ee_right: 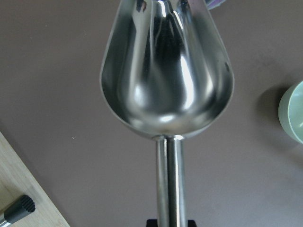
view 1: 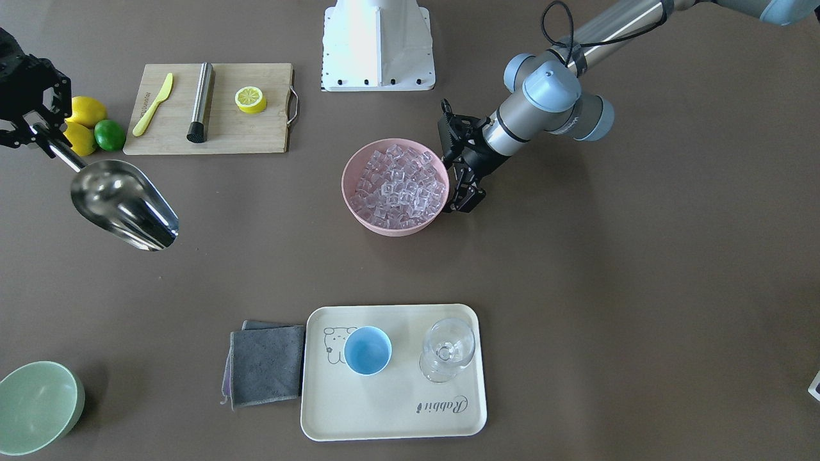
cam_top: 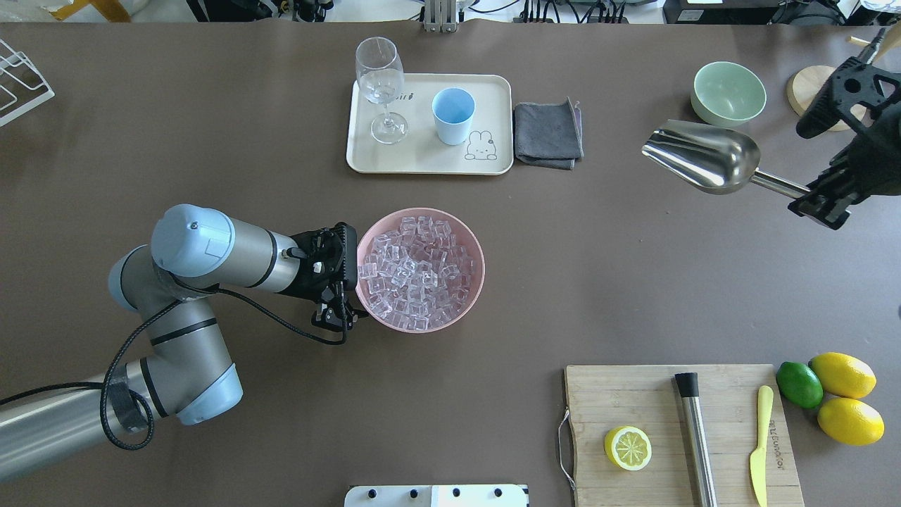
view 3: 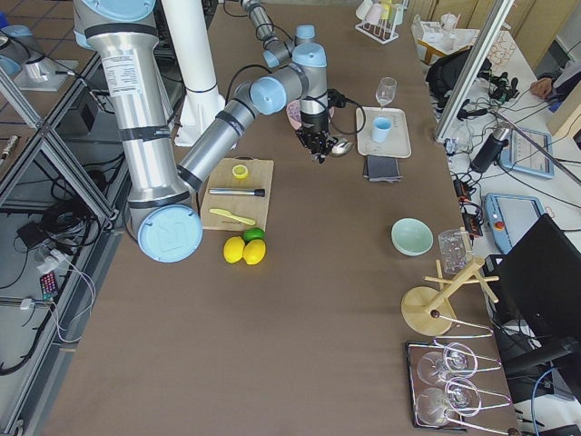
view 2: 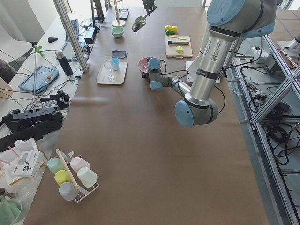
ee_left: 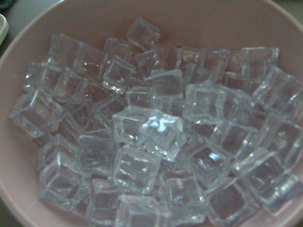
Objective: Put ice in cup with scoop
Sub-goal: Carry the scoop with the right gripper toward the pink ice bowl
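The ice (cam_top: 415, 271) fills a pink bowl (cam_top: 476, 282) at mid-table and fills the left wrist view (ee_left: 151, 132). My left gripper (cam_top: 346, 276) is open, its fingers spread against the bowl's outer side nearest its arm, and it holds nothing. My right gripper (cam_top: 820, 193) is shut on the handle of the steel scoop (cam_top: 704, 163). The scoop is empty and held in the air at the table's right side, as the right wrist view shows (ee_right: 165, 71). The light-blue cup (cam_top: 452, 114) stands empty and upright on a cream tray (cam_top: 422, 160) at the far side.
A clear stemmed glass (cam_top: 382, 84) stands on the tray beside the cup. A grey cloth (cam_top: 547, 134) lies to the tray's right and a green bowl (cam_top: 728, 91) further right. A cutting board (cam_top: 676, 436) holds a lemon half, a steel rod and a yellow knife, with lemons and a lime (cam_top: 799, 384) beside it.
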Controlling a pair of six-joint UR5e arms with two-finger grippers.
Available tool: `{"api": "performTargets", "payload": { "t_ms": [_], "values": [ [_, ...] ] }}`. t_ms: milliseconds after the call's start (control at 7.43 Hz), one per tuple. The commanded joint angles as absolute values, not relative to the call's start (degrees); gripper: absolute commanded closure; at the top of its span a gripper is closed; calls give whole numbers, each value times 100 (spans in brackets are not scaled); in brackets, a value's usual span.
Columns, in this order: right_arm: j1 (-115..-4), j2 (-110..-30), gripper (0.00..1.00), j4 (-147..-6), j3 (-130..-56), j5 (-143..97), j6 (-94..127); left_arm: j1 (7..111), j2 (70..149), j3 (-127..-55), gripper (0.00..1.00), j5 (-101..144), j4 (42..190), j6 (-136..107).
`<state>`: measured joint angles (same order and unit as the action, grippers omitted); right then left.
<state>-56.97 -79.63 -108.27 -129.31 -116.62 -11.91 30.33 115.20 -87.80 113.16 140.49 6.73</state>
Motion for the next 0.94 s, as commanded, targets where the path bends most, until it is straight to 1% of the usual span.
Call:
{"api": "performTargets", "payload": {
  "t_ms": [0,269,404,673,808],
  "values": [
    [-4663,-6913,100,-12290,-13315,-10595,-1451,3032,11514,-8780,1,11312,14062,668],
    [-4247,-6024,100,-13495,-13219,-10320,-1502,3032,11514,-8780,1,11311,14071,668],
    [-4123,-5960,100,-13500,-13193,-10231,-1512,3032,11514,-8780,1,11312,14071,668],
    [-3764,-5391,100,-13849,-12764,-9908,-1547,3032,11514,-8780,1,11303,14071,668],
    [-3562,-4787,100,-14522,-12527,-9731,-1556,3024,11514,-8780,1,11303,14071,668]
  ]
}}
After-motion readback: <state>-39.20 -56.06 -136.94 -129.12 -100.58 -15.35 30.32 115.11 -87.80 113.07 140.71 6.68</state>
